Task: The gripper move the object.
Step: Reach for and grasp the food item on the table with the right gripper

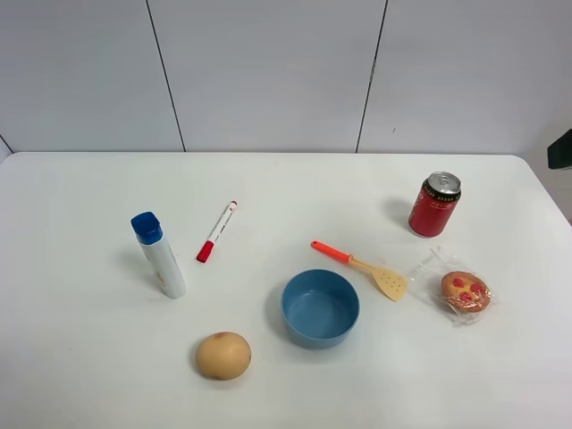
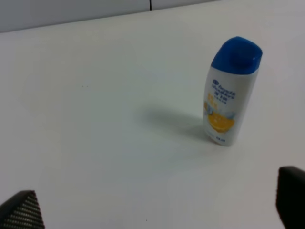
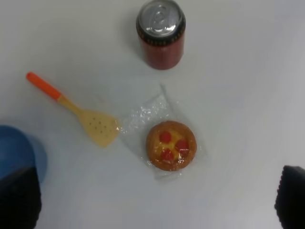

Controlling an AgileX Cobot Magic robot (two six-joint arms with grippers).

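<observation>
The object is a round golden-brown pastry (image 1: pixel 465 291) with red spots, in crinkly clear wrap, lying on the white table at the right front. In the right wrist view the pastry (image 3: pixel 171 145) lies ahead of my right gripper (image 3: pixel 155 202). Its dark fingertips (image 3: pixel 19 198) show only at the frame's lower corners, wide apart, with nothing between them. My left gripper (image 2: pixel 155 210) is also open and empty, with its fingertips (image 2: pixel 290 195) at the frame's corners, facing a shampoo bottle (image 2: pixel 231 90). Only a dark bit of my right gripper shows in the exterior high view.
A red can (image 1: pixel 434 204) stands behind the pastry. An orange-handled spatula (image 1: pixel 362 268) and a blue bowl (image 1: pixel 320 308) lie to its left. A tan ball (image 1: pixel 223 355), the white bottle with a blue cap (image 1: pixel 161 255) and a red marker (image 1: pixel 217 231) are further left. A dark arm part (image 1: pixel 561 147) shows at the right edge.
</observation>
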